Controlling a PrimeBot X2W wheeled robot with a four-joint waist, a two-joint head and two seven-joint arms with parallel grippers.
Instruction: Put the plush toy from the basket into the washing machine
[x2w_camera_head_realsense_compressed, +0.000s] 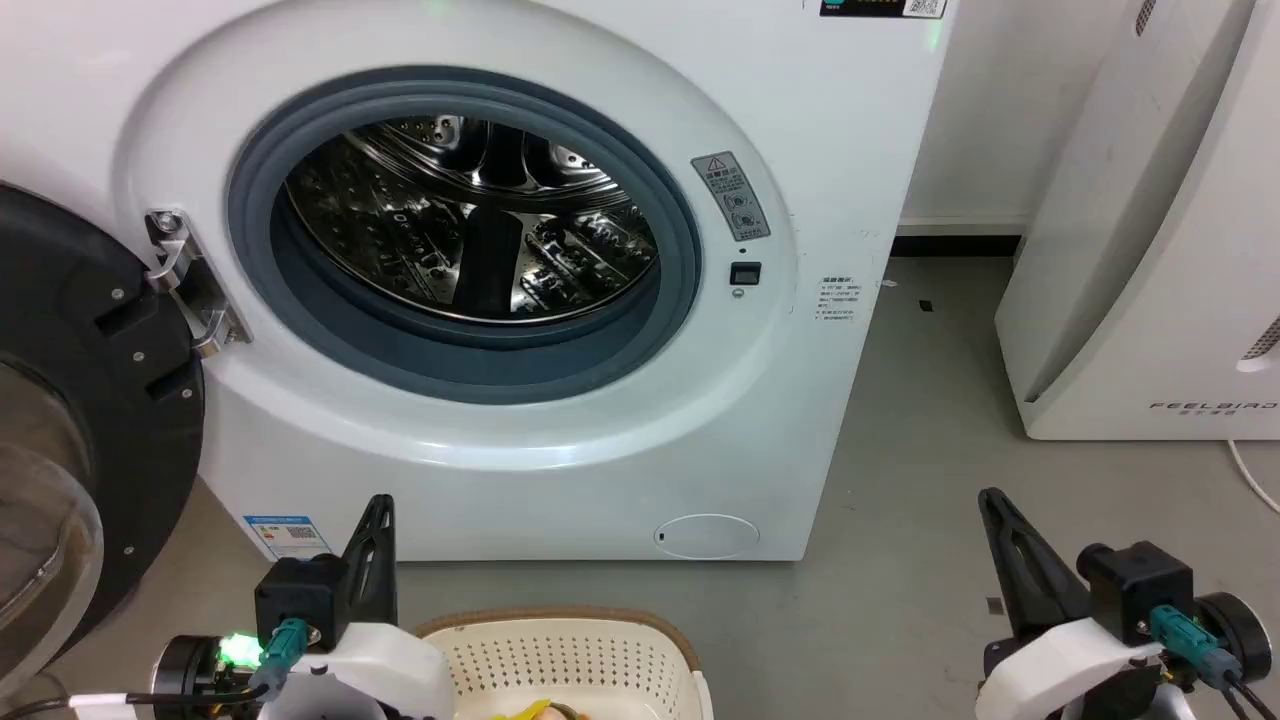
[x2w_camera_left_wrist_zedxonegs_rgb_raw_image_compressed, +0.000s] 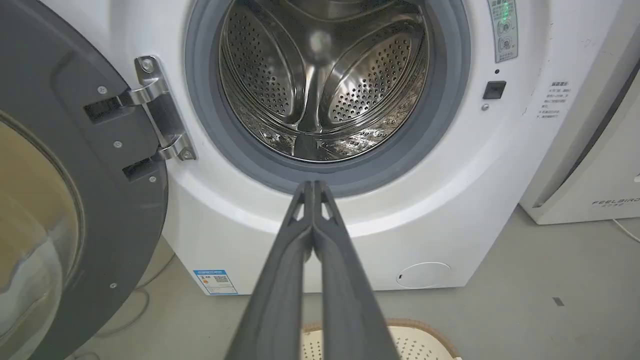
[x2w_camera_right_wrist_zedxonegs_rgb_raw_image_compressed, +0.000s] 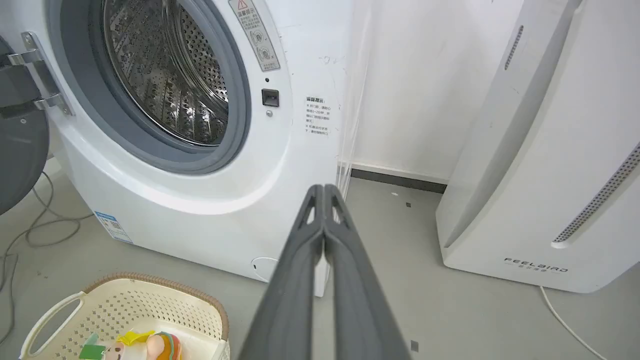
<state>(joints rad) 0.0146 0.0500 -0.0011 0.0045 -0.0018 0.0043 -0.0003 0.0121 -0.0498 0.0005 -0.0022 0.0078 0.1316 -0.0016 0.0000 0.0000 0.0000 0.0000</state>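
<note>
Both the left gripper (x2w_camera_left_wrist_zedxonegs_rgb_raw_image_compressed: 312, 189) and right gripper (x2w_camera_right_wrist_zedxonegs_rgb_raw_image_compressed: 324, 191) hover with fingers pressed together, empty. Low between them, the basket (x2w_camera_right_wrist_zedxonegs_rgb_raw_image_compressed: 165, 292) holds the plush toy (x2w_camera_right_wrist_zedxonegs_rgb_raw_image_compressed: 150, 346). The right wrist view shows it lying crosswise, green tag leftward; the head view catches a yellow sliver. Beyond, the washing machine (x2w_camera_head_realsense_compressed: 820, 150) stands, door (x2w_camera_head_realsense_compressed: 110, 400) swung open.

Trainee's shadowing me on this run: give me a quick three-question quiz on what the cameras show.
1. Fill in: the fingers of the left gripper and the right gripper are ____.
2. True or false: the door of the washing machine is shut.
3. The plush toy lies: A) in the washing machine B) in the basket C) in the right gripper.
Key: 1 shut; 2 false; 3 B.
</note>
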